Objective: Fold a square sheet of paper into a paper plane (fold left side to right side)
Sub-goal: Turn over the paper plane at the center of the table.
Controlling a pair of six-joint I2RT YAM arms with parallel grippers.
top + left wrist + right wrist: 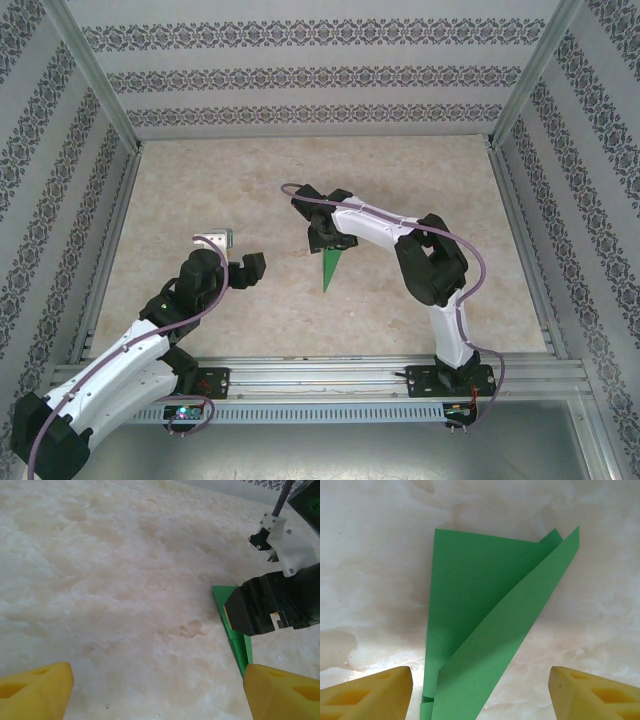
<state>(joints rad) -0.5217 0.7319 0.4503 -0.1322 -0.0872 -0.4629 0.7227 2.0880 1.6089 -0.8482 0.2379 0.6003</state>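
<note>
**Step in hand.** The paper plane (480, 625) is already a narrow dart, so I judge the work to be at a late wing fold or the flattening of one. Its upper flap is not pressed down. It stands a little proud of the layer beneath, and the wide end shows two offset corners.

**Position.** The plane lies on the counter (250, 190) directly under the right gripper (480, 695). Its narrow end sits between the fingertips and its wide end reaches out ahead of them. It is well apart from the left gripper (250, 270), off to that gripper's right.

**Grippers.** The right gripper's jaws are spread wide, one on each side of the paper, and pinch nothing. I see no contact with the sheet. The left gripper (160, 687) is likewise spread and empty over bare counter.

**Next move.** In my judgement, the loose flap must be pressed flat along its crease without skidding the thin paper.
</note>
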